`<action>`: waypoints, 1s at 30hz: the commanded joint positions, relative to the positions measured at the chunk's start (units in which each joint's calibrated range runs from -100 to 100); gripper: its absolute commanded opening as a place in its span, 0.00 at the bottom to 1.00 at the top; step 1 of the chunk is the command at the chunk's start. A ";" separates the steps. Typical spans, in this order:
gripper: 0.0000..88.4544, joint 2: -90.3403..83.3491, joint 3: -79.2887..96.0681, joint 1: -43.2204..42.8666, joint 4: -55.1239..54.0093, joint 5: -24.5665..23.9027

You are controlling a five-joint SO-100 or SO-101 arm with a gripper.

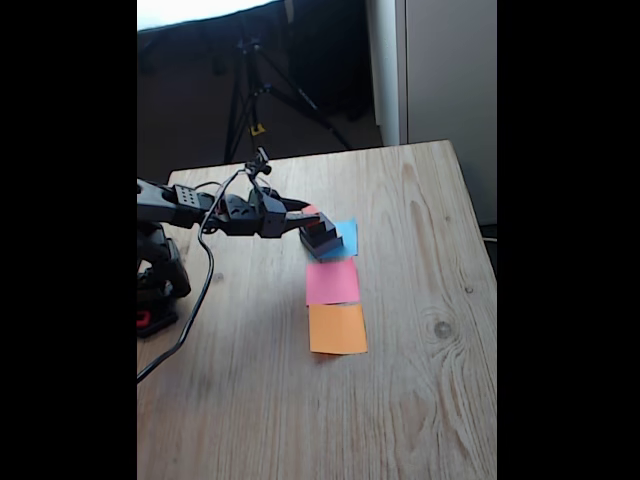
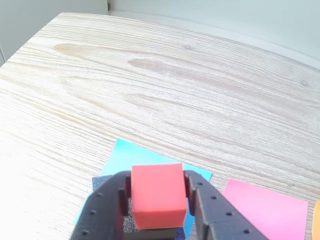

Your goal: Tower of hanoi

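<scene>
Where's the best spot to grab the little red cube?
Grab the red cube by its two flat side faces, coming down from above. In the wrist view the gripper brackets it that way; it sits atop the dark stack, so its sides are free.

Blue (image 1: 347, 236), pink (image 1: 332, 281) and orange (image 1: 337, 329) paper squares line a wooden table (image 1: 420, 400)

In the fixed view three paper squares lie in a row on the bench (image 1: 420, 400): the far sheet (image 1: 347, 237), the middle sheet (image 1: 331, 281) just before it, the near sheet (image 1: 337, 329) nearest the camera. A stack of blocks (image 1: 321, 240) sits on the far sheet. The hand (image 2: 156, 200) hangs over the stack, with the small cube (image 2: 156, 195) between its fingers.
</scene>
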 commanded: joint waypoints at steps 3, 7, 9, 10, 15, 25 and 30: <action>0.05 -0.59 -0.43 -1.06 -1.54 -1.60; 0.05 -0.59 -0.34 -1.31 -1.62 -2.44; 0.06 -0.74 0.03 -1.31 -1.78 -2.44; 0.06 -0.89 0.21 -1.31 -1.87 -2.61; 0.12 -1.04 1.75 -0.98 -4.54 -3.78; 0.21 -0.66 1.66 -0.73 -6.32 -8.63; 0.26 -1.19 0.75 -0.73 -6.56 -12.81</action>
